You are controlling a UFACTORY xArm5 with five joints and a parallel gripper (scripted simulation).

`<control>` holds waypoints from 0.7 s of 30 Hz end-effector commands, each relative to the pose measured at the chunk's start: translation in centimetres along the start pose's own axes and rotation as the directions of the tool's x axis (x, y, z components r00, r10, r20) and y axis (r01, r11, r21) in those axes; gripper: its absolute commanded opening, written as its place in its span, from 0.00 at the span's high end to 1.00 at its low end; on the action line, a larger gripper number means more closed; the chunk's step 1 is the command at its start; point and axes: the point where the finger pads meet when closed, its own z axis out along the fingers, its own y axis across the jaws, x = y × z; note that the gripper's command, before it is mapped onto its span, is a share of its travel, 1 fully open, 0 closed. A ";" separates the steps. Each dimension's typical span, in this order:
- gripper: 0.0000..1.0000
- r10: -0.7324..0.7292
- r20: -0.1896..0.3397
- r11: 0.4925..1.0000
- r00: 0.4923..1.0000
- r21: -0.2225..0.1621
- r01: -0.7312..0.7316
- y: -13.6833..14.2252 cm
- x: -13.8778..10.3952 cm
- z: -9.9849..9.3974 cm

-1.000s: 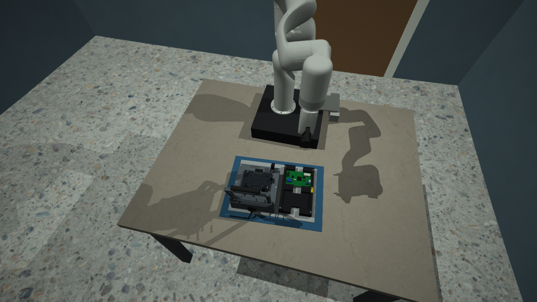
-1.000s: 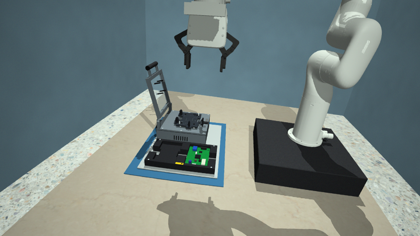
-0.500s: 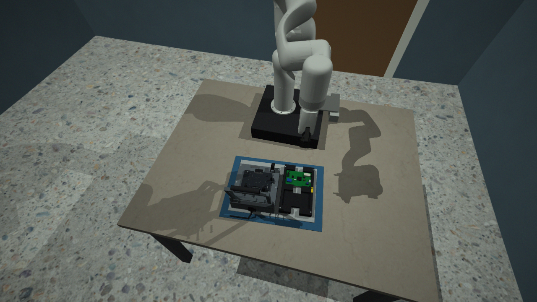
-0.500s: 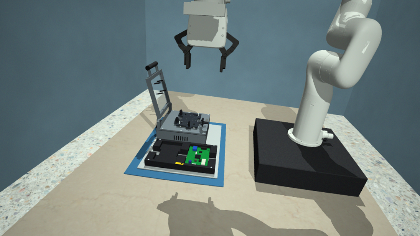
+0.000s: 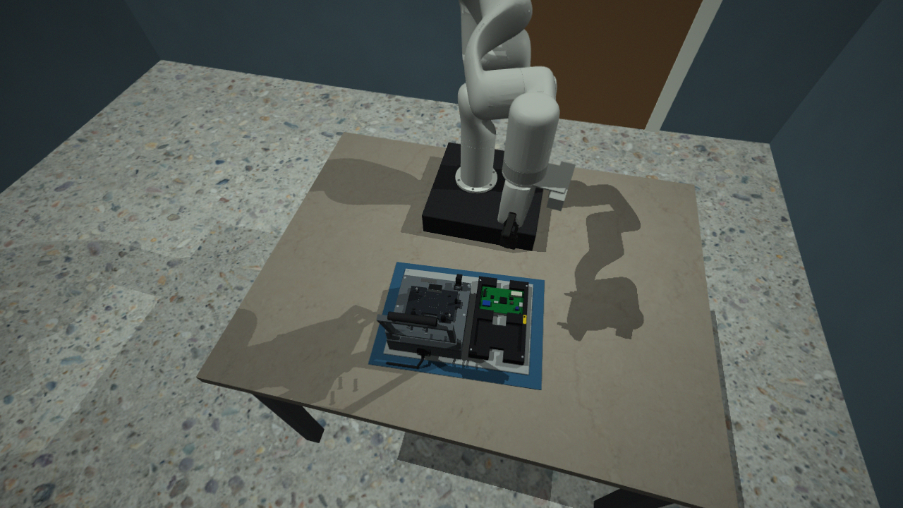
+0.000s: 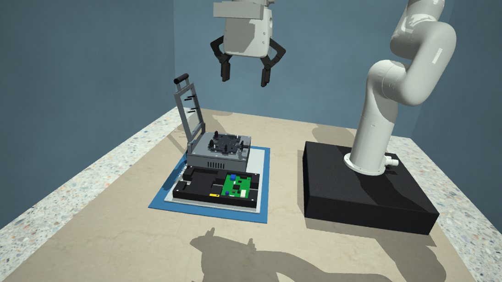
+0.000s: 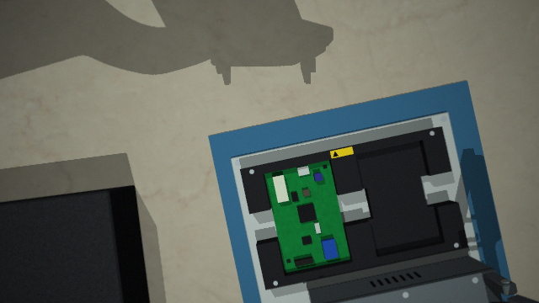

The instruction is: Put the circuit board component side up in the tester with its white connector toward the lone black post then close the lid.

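Observation:
The green circuit board (image 7: 307,216) lies component side up in the black tray (image 7: 349,206), in the compartment nearer the arm's base; it also shows in the top and exterior views (image 5: 503,300) (image 6: 236,186). Its white connector (image 7: 280,188) sits at one end of the board. The grey tester (image 6: 219,151) stands beside the tray with its lid (image 6: 187,109) raised nearly upright. Black pins and posts stand on the tester's top (image 5: 432,303). My gripper (image 6: 245,74) is open and empty, high above the tray and tester. Its fingers are out of the wrist view.
Tray and tester rest on a blue mat (image 6: 211,185). The arm's black base block (image 6: 367,192) stands beside the mat, and its corner shows in the wrist view (image 7: 67,244). The tray's second compartment (image 7: 396,202) is empty.

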 end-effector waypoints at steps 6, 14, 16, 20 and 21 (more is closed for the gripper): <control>0.00 0.283 -0.003 0.959 0.959 -0.003 -0.283 0.1 0.0 -0.1; 0.00 0.459 -0.003 0.888 0.888 -0.002 -0.459 0.1 0.0 -0.1; 0.00 0.497 -0.003 0.868 0.868 -0.002 -0.497 0.1 0.0 -0.1; 0.00 0.581 -0.004 0.814 0.814 -0.002 -0.581 0.1 0.0 -0.1; 0.00 0.601 -0.004 0.799 0.799 -0.002 -0.601 0.1 0.0 -0.1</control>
